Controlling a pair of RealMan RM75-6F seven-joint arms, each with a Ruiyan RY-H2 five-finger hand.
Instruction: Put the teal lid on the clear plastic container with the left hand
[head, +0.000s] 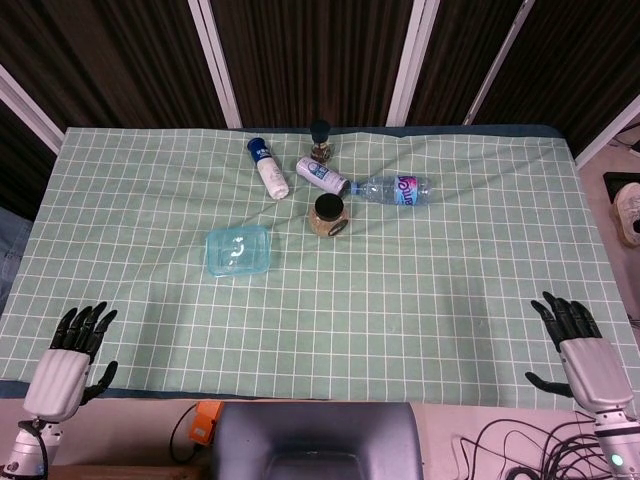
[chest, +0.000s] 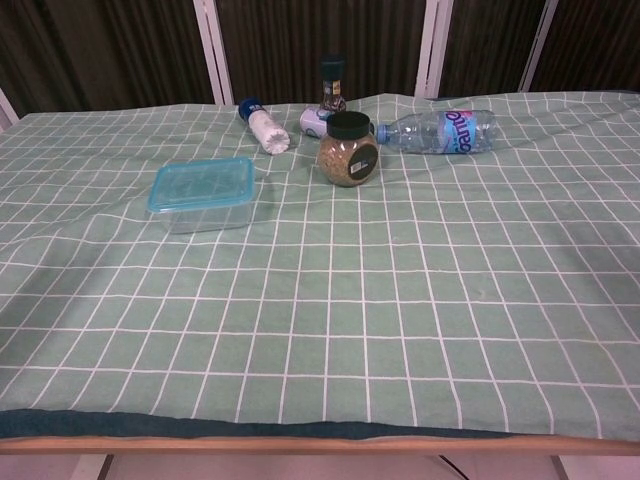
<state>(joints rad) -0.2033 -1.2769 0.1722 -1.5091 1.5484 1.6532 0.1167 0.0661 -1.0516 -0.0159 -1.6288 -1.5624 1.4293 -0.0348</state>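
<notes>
Two robot hands show from the head view, both down at the near edge of the counter (head: 470, 300): the left robot hand (head: 66, 362) by the near left corner, the right robot hand (head: 583, 355) by the near right corner. Each has its fingers spread and holds nothing. Out toward the middle, left of centre, the teal lid (head: 238, 250) sits on the clear container (head: 262, 272), apparently seated already. From the left robot hand it lies away and to the right, well apart; the right robot hand is farther off still. The box's long axis runs roughly along the counter's width.

Chest view now: neither robot hand shows. The lid (chest: 203, 183) covers the container (chest: 207, 216), flat as far as I can judge, with nothing touching it, so any further press would fall to the left robot hand.
</notes>
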